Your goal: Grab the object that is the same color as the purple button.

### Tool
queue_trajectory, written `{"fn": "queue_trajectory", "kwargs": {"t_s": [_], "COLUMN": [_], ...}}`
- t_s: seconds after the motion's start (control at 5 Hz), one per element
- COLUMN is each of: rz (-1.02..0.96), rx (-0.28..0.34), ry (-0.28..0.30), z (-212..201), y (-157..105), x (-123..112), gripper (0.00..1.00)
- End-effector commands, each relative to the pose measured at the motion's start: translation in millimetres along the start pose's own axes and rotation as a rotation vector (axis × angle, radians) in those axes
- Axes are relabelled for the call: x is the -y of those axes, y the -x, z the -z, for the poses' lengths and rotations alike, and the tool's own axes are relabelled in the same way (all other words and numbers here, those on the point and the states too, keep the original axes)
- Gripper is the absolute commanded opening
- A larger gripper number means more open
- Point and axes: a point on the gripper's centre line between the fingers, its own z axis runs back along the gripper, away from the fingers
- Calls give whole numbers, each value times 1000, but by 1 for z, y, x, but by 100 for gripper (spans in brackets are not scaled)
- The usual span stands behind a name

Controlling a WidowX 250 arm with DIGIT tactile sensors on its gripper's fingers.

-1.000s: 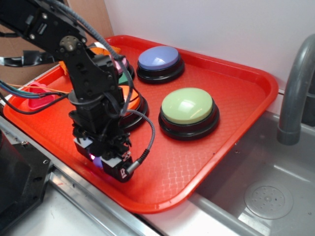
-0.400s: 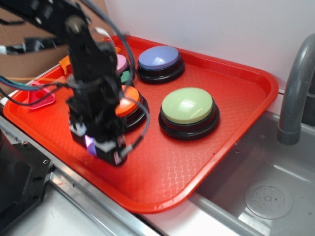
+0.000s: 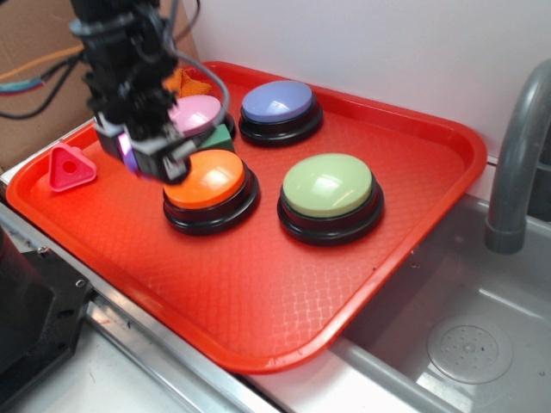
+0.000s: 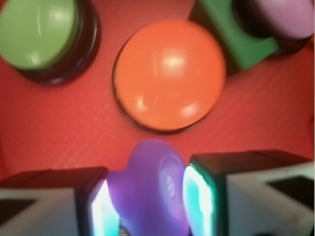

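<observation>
We see the pincer (image 4: 150, 196) closed on the purple toy (image 4: 150, 189); both pads (image 4: 197, 196) press its sides. It hangs above the red tray (image 3: 284, 292), over the near edge of the orange button (image 3: 209, 182). In the exterior view only a purple glow (image 3: 129, 151) shows between the fingers. The purple button (image 3: 277, 105) sits at the far side of the tray, well apart. A pink triangle (image 3: 71, 169) lies at the tray's left end.
</observation>
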Motion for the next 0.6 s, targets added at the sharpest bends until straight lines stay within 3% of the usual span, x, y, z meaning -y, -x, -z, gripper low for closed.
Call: {"fn": "queue_trajectory", "kwargs": {"t_s": [0.0,0.2,0.4], "rz": [7,13,46], "rx": [89,104,66], "ry": [-54,-79,-55], "z": [-65,-77,-74], "y": [-14,-10,-4], "x": [-40,-58,-64], "gripper": [0,0,0]}}
